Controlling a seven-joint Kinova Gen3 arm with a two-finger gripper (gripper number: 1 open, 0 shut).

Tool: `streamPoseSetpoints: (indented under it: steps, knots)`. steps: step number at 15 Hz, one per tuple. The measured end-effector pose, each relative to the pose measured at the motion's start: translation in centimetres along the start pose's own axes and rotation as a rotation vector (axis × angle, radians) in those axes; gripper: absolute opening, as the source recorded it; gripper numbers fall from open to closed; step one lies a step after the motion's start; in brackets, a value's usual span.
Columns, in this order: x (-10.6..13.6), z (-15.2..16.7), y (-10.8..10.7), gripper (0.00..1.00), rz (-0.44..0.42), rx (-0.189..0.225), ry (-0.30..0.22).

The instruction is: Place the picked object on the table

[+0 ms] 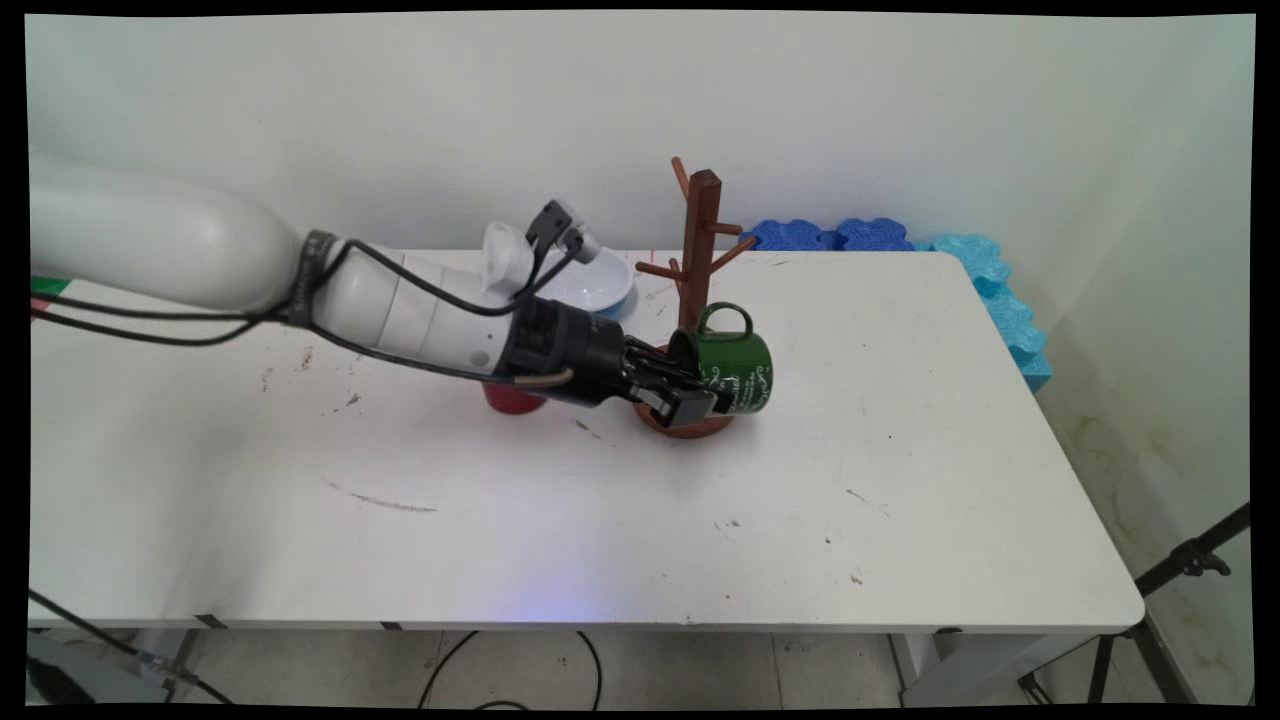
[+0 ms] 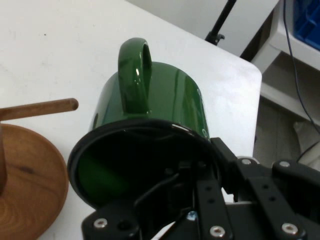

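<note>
Claw clamps green mug by its rim, beside mug tree.

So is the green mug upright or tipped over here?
Tipped: the green mug lies sideways in the gripper, handle up, mouth facing the hand camera.

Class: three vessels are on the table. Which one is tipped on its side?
The green mug, held by the gripper beside the mug tree. The white bowl and red cup sit upright.

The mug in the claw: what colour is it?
Dark green mug, glossy, with pale lettering on its side. The hand view shows the green best.
</note>
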Motion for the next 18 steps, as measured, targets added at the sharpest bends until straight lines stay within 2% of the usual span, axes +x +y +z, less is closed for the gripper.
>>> streamPoseSetpoints:
  steps: [8, 12, 18]
  knots:
    - [2.3, -2.7, -0.7, 0.0, 0.086, 0.009, -0.145]
    - [3.7, -3.9, -1.4, 0.0, 0.153, 0.02, -0.253]
    - [5.1, -4.9, -2.1, 0.0, 0.221, 0.038, -0.388]
